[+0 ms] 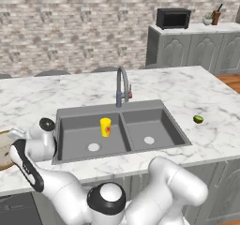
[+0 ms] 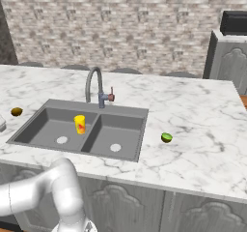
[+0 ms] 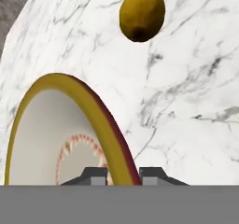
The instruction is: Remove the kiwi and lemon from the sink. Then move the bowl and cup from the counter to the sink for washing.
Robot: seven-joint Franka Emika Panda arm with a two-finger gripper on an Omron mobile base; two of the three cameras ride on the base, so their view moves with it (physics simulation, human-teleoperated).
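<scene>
Currently catalogued: bowl (image 3: 70, 139), wide, shallow, tan with a darker rim and pale centre, lying on the tabletop (image 1: 197, 93) left of the sink (image 1: 140, 130). Likely rigid and glazed, so slick and breakable if dropped; probably moderate in weight but unbalanced when carried by one edge. Best hold is the rim, one finger inside and one outside. Tool (image 3: 123, 174): fingers narrowly spread and straddling that rim in the hand view, apparently pinching it, though firm contact cannot be confirmed. Cup (image 1: 105, 127), yellow, upright in the left basin. Brown fruit (image 3: 142, 13) on the tabletop beyond the bowl; green fruit (image 2: 166, 137) on the tabletop right of the sink.
</scene>
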